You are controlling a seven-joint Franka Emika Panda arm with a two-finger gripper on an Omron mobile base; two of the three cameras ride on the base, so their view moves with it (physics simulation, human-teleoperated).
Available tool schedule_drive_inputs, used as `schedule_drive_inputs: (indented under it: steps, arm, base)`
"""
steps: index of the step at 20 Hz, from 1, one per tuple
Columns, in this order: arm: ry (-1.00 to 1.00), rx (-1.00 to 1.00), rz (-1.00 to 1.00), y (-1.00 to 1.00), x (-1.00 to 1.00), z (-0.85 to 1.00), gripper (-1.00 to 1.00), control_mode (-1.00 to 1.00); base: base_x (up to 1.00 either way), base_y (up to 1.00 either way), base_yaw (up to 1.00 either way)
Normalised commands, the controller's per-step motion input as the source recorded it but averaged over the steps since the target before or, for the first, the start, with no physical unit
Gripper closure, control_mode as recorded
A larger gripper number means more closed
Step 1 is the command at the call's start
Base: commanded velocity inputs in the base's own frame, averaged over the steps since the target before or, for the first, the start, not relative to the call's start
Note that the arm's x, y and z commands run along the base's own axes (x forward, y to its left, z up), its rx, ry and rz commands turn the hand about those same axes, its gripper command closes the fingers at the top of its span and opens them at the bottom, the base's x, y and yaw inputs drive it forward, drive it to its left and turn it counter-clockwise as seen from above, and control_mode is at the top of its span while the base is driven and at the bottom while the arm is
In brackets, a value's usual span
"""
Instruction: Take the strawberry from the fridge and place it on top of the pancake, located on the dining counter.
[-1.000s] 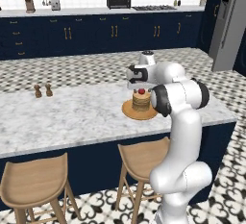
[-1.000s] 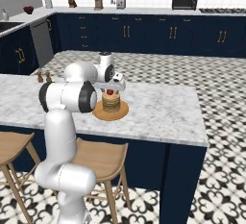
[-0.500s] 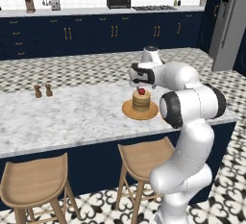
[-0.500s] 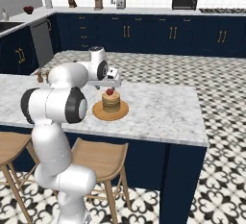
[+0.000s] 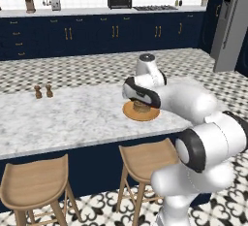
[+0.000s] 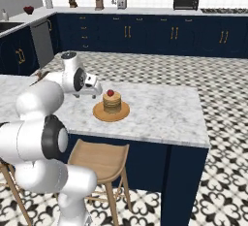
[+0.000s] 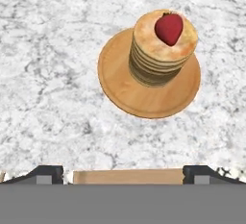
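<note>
Resting spot: the strawberry is sitting on top of the pancake, touching it
Plate: the plate is lying flat under the stack on the marble tabletop
Pincer: the pincer is standing wide open, gripping nothing, apart from the stack
Arm: it is probably hanging above the tabletop beside the plate, though height is hard to judge
Stools: two wooden stools are standing below the tabletop edge
Fridge: the grey fridge is standing well apart
</note>
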Motion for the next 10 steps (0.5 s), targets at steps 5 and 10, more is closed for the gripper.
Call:
schedule_drive_inputs:
  steps: [5,10]
  arm:
    - [0.00,-0.07,0.06,0.87,-1.00,0.04,-1.00,-1.00]
    - [0.10,-0.02,0.02,0.47,-0.88,-0.27,-1.00,-1.00]
  base:
    - [0.00,0.00,0.00]
    - [0.00,0.00,0.00]
